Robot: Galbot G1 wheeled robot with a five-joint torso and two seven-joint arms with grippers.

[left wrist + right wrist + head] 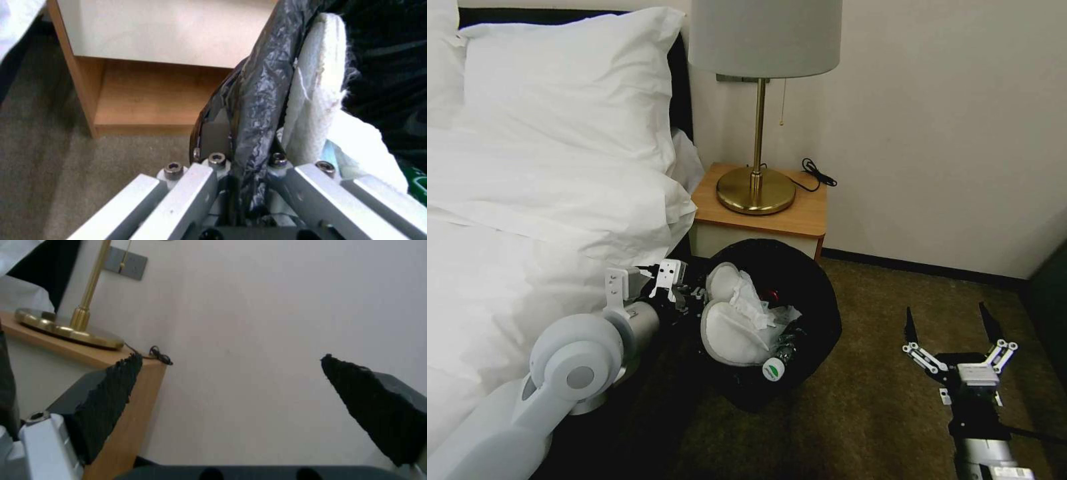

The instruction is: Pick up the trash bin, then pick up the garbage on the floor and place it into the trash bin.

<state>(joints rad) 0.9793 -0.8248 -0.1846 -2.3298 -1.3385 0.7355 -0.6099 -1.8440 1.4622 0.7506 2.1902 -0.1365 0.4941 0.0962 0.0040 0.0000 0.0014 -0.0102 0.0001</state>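
At the far left lies a bed (527,200) with white pillows and a rumpled white duvet, and the left arm reaches out along its edge. The left gripper (694,297) meets the near rim of the trash bin (820,300) and is clamped on it — in the left wrist view the black liner of the rim is pinched tight between the closed metal fingers (209,176), with the bin's wall rising away from them.

The trash bin is tilted, its mouth turned toward the camera, just in front of the wooden nightstand (807,217) and over the tan carpet of the floor (880,400). It is packed: two white slippers (730,333) stand on edge against the side nearest the left gripper, one behind the other; a crumpled white tissue (757,303) lies across them; a bit of something red (769,294) shows deeper in; and a small bottle with a green-marked white cap (774,369) pokes out at the lower lip. In the left wrist view one slipper presses against the liner right beside the gripper.

On the nightstand stands a brass lamp (757,190) with a pale shade, a black cord trailing off the back.

To the right, well apart from the bin, the right gripper (952,327) hovers above bare carpet — its black-tipped fingers spread wide, nothing between them.
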